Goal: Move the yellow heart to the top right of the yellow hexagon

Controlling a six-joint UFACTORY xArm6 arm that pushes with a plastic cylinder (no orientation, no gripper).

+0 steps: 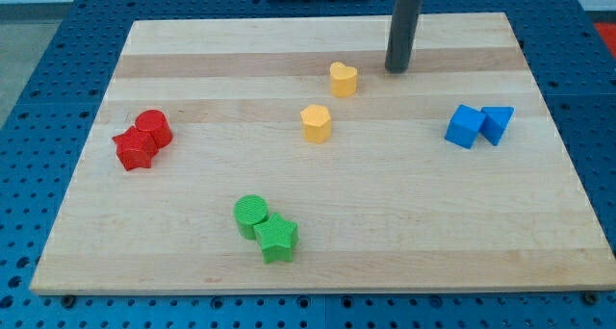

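Observation:
The yellow heart [343, 79] sits on the wooden board near the view's top middle. The yellow hexagon [316, 122] lies just below and to the left of it, a small gap apart. My tip [396, 69] is the lower end of a dark rod, to the right of the heart and slightly higher in the view, apart from it.
A red cylinder [154, 128] and a red star [134, 148] touch at the view's left. A green cylinder [251, 215] and a green star [277, 238] touch at the bottom middle. A blue cube [465, 126] and a blue triangle [498, 123] touch at the right. The board [433, 233] rests on a blue perforated table.

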